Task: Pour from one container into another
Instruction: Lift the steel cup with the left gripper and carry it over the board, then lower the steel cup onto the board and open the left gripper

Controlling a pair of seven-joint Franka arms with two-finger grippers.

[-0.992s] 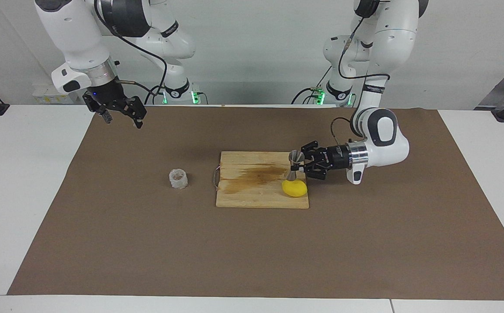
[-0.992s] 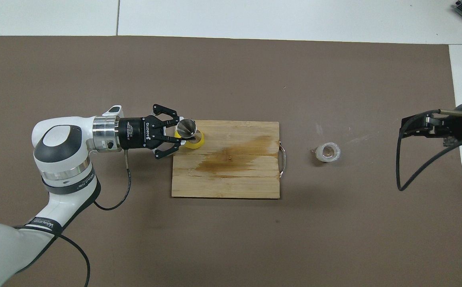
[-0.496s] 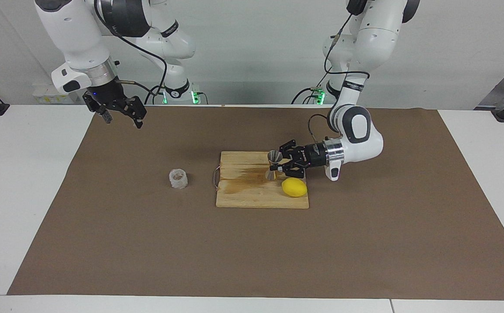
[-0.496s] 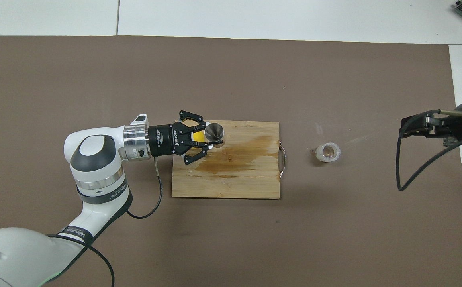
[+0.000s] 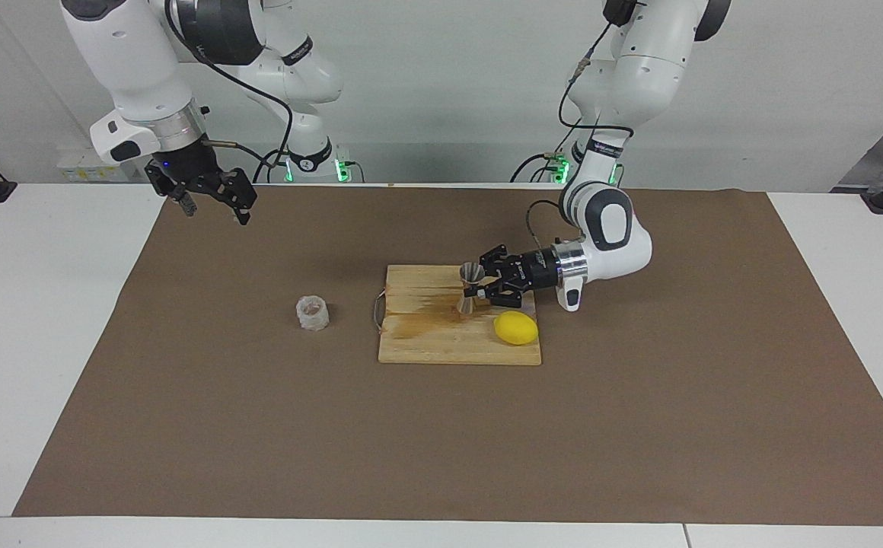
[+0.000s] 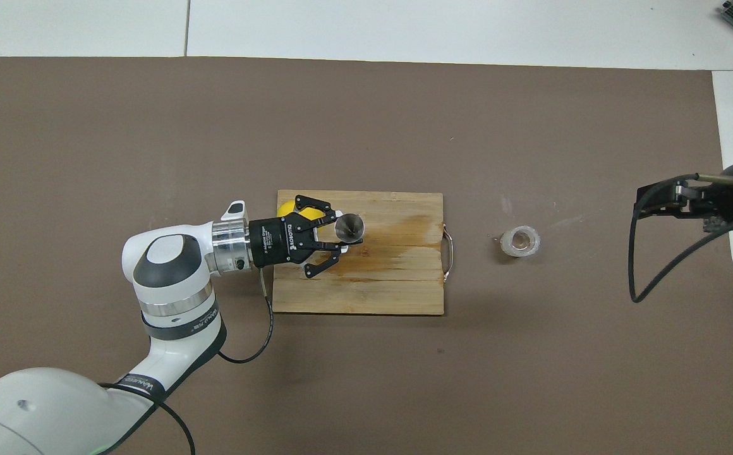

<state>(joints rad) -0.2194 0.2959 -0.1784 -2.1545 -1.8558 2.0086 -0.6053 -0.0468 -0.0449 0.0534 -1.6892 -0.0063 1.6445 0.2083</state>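
The left gripper (image 5: pixel 481 288) is lying level and clamping the jigger (image 5: pixel 471 288) at its narrow waist, fingertips pinched in on the metal. It is holding the jigger upright, mouth up, over the wooden board (image 5: pixel 426 346), near the board's middle. Gripping at the waist is likely the safest choice: the two cones flare above and below the fingers, so the jigger cannot slide through, and the open top is kept clear for pouring. From overhead the jigger (image 6: pixel 348 227) is showing as a round open mouth just ahead of the left gripper (image 6: pixel 336 232); whether its foot is touching the board or hanging just above it I cannot tell.

A lemon (image 5: pixel 515 328) is sitting on the board just beside and below the left gripper's wrist, apart from the jigger. The board's wire handle is pointing toward the cup.

The cup (image 5: pixel 312 313) is standing upright on the brown mat (image 5: pixel 639 426), well ahead of the left gripper's fingertips, off the board past its handle. Nothing is touching it.

The right gripper (image 5: pixel 209 199) is hanging in the air with its fingers spread wide and holding nothing, over the mat's edge, well apart from the cup; that arm is waiting. It seems placed to come down on the cup, which would then be tipped into the jigger. No pour has begun.
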